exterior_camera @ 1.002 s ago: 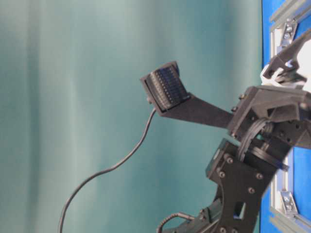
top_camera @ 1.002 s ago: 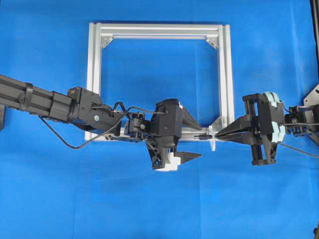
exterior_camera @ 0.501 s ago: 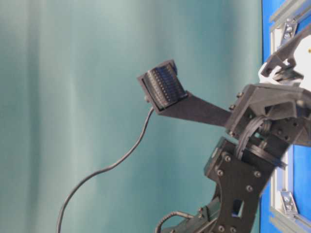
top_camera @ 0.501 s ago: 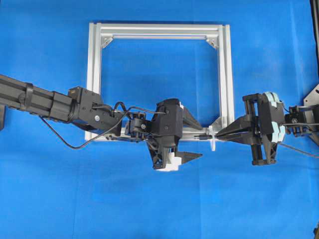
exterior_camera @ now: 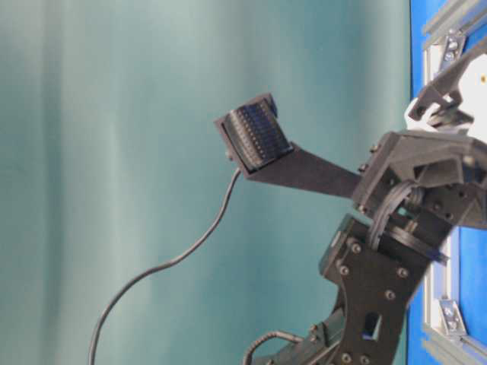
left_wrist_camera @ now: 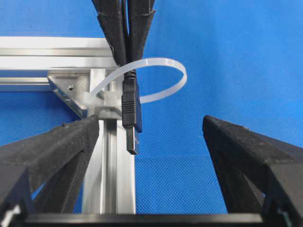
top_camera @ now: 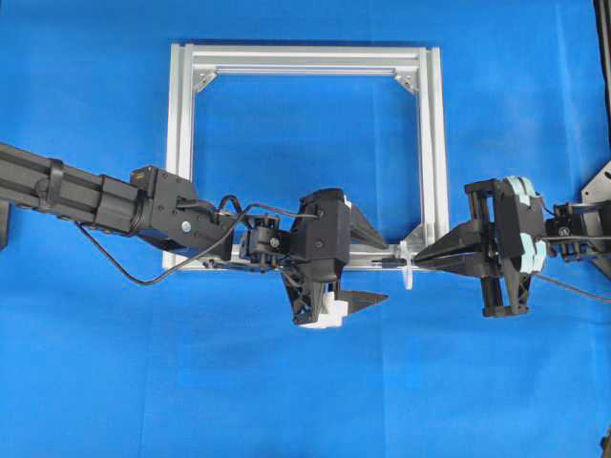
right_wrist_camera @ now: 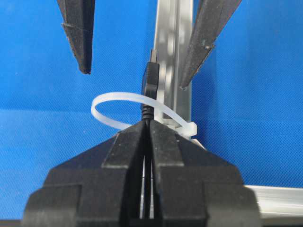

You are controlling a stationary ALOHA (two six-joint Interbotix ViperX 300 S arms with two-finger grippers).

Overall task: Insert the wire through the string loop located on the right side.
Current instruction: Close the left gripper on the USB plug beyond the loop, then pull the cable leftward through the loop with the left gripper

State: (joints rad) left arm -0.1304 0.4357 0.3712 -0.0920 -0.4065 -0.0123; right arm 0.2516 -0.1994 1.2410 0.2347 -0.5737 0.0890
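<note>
The wire's black plug (left_wrist_camera: 131, 113) with its metal tip pokes through the white string loop (left_wrist_camera: 176, 71), which is tied to the aluminium frame's near right corner (left_wrist_camera: 75, 90). My right gripper (right_wrist_camera: 147, 124) is shut on the wire just behind the plug (right_wrist_camera: 150, 78), its tips at the loop (right_wrist_camera: 106, 104). In the overhead view, plug (top_camera: 387, 258) and loop (top_camera: 409, 270) lie between the two grippers. My left gripper (top_camera: 377, 265) faces the plug, open wide. Its fingers (left_wrist_camera: 71, 142) flank the plug tip without touching it.
The square aluminium frame (top_camera: 305, 57) lies flat on the blue cloth, its near rail under the left gripper. The right arm's body (top_camera: 516, 243) stands just outside the frame. One ribbed wrist camera (exterior_camera: 257, 137) and an arm link fill the table-level view.
The left arm has shifted very slightly. The right gripper, wire and loop have held still.
</note>
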